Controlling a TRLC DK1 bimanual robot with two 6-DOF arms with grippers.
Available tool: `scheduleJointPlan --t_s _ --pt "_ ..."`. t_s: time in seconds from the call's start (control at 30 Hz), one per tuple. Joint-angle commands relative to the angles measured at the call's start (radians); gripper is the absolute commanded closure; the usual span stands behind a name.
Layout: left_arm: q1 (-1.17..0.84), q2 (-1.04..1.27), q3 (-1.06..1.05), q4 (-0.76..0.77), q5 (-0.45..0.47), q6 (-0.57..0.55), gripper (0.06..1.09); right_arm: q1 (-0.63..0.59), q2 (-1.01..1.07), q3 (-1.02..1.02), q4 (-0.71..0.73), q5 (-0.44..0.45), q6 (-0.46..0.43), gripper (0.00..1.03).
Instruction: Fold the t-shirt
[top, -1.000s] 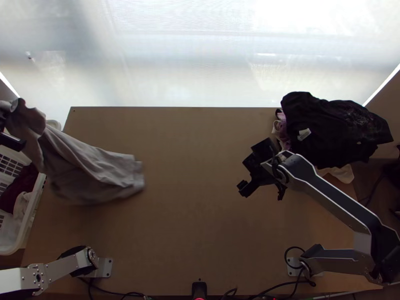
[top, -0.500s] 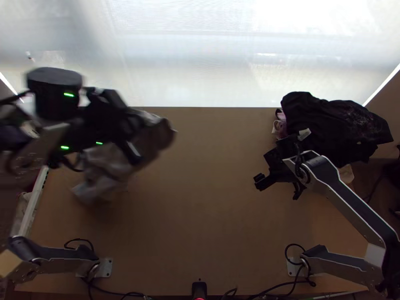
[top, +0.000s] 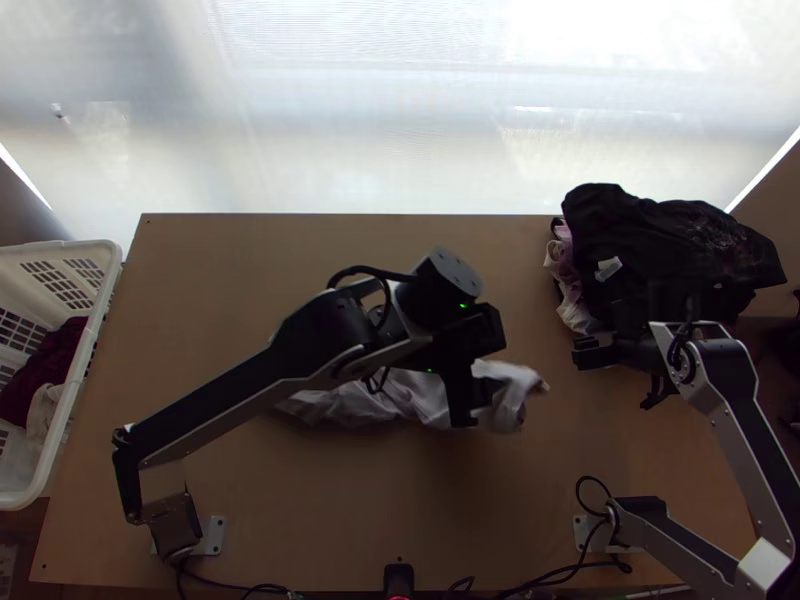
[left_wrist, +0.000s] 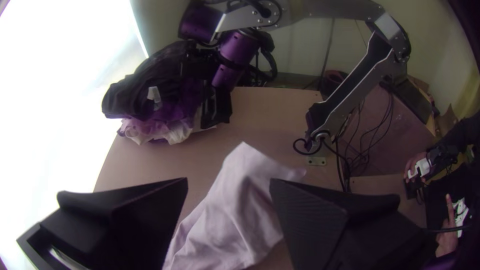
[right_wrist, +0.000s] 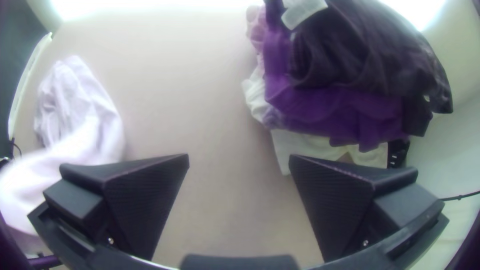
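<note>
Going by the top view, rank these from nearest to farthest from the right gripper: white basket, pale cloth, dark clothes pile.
1. Dark clothes pile: at the table's far right, close by the right gripper.
2. Pale cloth: bunched mid-table, under the left arm's gripper.
3. White basket: beyond the table's left edge.

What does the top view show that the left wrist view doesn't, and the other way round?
Top view's own: the white laundry basket beside the table, with dark red cloth inside.

Left wrist view's own: a person's hands at the right edge.

Both: the bunched, pale t-shirt, the pile of clothes with a black garment on top, and the right arm.
</note>
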Motion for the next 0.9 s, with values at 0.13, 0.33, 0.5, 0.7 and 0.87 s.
scheduleJointPlan --t_s 0.13,0.33,0.5,0.7,0.87 --pt "-0.033 -0.082 0.009 0.005 0.015 -0.077 0.10 -0.001 -0.058 -0.003 -0.021 0.009 0.034 0.10" --pt "0.192 -0.237 -0.259 -0.148 0.015 0.032 0.10 0.202 -0.024 0.008 -0.054 0.009 0.026 0.08" --pt "0.422 -0.400 -0.670 -0.079 -0.042 0.138 0.10 0.458 0.030 0.028 -0.100 0.009 -0.012 0.05" --pt "0.620 -0.505 -0.934 -0.010 -0.083 0.195 0.10 0.662 0.153 0.081 -0.092 0.009 -0.014 0.05" --pt "0.654 -0.573 -1.031 0.033 -0.125 0.199 0.10 0.820 0.286 0.143 -0.080 0.009 0.001 0.05"
